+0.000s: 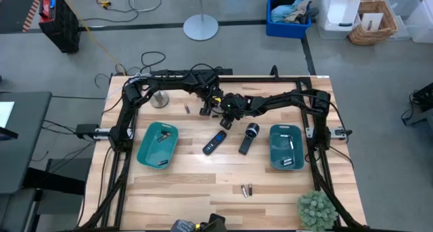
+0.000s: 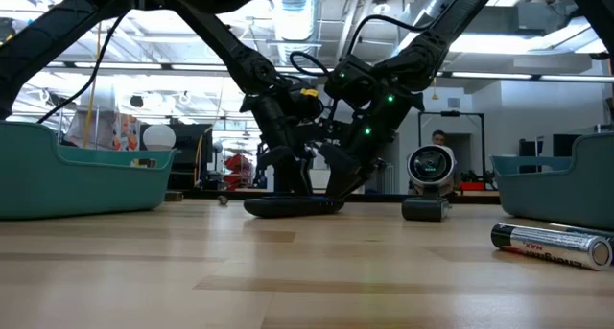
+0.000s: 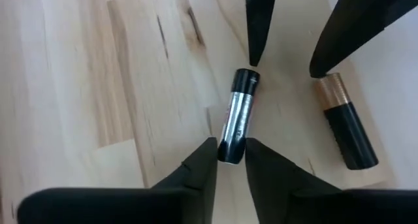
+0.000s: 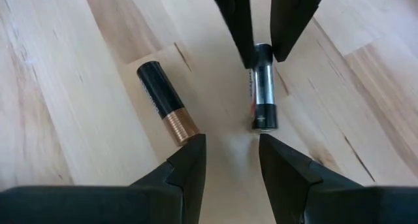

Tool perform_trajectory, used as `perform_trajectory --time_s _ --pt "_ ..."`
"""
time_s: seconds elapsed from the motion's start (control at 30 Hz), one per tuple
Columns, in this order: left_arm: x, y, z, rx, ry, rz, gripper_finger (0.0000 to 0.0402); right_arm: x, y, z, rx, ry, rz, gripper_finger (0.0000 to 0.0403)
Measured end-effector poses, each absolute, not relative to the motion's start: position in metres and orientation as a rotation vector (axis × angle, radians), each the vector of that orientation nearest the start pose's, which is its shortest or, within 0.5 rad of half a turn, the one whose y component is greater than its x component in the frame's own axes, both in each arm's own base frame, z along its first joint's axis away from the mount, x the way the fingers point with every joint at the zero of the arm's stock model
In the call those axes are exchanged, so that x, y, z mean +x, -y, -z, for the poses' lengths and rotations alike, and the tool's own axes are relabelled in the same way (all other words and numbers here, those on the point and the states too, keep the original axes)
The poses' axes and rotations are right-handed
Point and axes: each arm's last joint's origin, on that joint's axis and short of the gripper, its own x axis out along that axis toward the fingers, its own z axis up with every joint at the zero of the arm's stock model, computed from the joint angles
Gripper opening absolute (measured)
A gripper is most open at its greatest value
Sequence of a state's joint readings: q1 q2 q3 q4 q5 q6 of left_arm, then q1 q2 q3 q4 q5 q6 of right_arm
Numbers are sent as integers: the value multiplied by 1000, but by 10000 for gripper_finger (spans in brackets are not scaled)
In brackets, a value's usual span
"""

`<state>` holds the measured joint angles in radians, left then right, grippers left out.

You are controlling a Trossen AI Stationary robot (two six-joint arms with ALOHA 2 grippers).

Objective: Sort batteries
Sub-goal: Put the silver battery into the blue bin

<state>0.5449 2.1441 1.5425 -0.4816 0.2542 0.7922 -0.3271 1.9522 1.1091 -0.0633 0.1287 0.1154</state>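
Both grippers meet at the table's far middle. A silvery-and-black battery lies flat on the wood, and a black battery with a copper end lies beside it. My left gripper is shut on the silvery battery. My right gripper is open and points down opposite it. One of its fingertips stands by the silvery battery's free end, the other by the copper end. I cannot tell whether either tip touches. My left gripper pinches the silvery battery's black end between its two fingers. The fingers come slanting down from above and lie in line with the battery's length. The battery lies flat on the table, and its other end points toward my right gripper.
A teal tray at the left and one at the right each hold batteries. A black remote and a flashlight lie between the trays. Loose batteries lie at the far left and the near middle. A silver cylinder stands far left.
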Motion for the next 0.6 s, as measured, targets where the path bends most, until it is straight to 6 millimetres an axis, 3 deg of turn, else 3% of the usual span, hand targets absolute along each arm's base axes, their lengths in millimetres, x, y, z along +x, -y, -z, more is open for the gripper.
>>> perform_trajectory --time_s 0.4,0.6 --pt "382 -223 -150 324 -1025 170 58 364 127 -130 210 -885 483 160" --pt "380 -221 -149 360 -1049 221 76 364 128 -130 211 -883 484 160"
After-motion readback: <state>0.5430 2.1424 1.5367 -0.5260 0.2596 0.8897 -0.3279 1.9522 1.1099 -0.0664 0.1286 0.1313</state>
